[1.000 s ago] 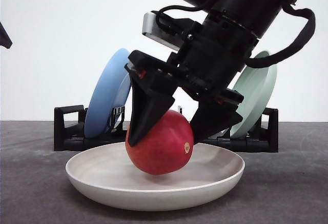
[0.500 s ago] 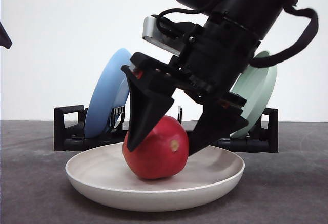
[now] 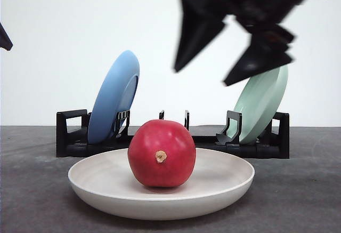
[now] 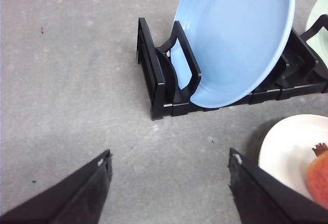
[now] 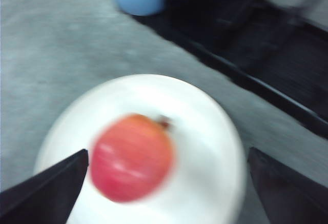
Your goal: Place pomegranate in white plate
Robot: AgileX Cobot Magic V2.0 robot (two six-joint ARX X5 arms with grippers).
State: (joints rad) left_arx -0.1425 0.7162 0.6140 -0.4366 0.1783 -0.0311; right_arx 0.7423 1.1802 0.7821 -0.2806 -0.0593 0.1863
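The red pomegranate [image 3: 161, 152] rests on the white plate [image 3: 224, 187] at the table's front centre, its tan nub facing the camera. High above it my right gripper [image 3: 205, 73] hangs open and blurred, holding nothing. The right wrist view looks down on the pomegranate [image 5: 132, 157] sitting free in the white plate [image 5: 205, 147], between the spread fingers [image 5: 43, 185]. My left gripper [image 4: 169, 170] is open over bare table off to the left of the plate; the white plate [image 4: 287, 149] and a sliver of pomegranate [image 4: 318, 175] show at that view's edge.
A black dish rack [image 3: 72, 134] stands behind the plate, holding a blue plate [image 3: 114, 97] on the left and a pale green plate [image 3: 261, 99] on the right. The grey tabletop [image 3: 32, 190] is bare on both sides of the white plate.
My right gripper has opened, let go of the pomegranate and risen up and to the right. The fruit has settled upright on the plate, its nub now turned to the front.
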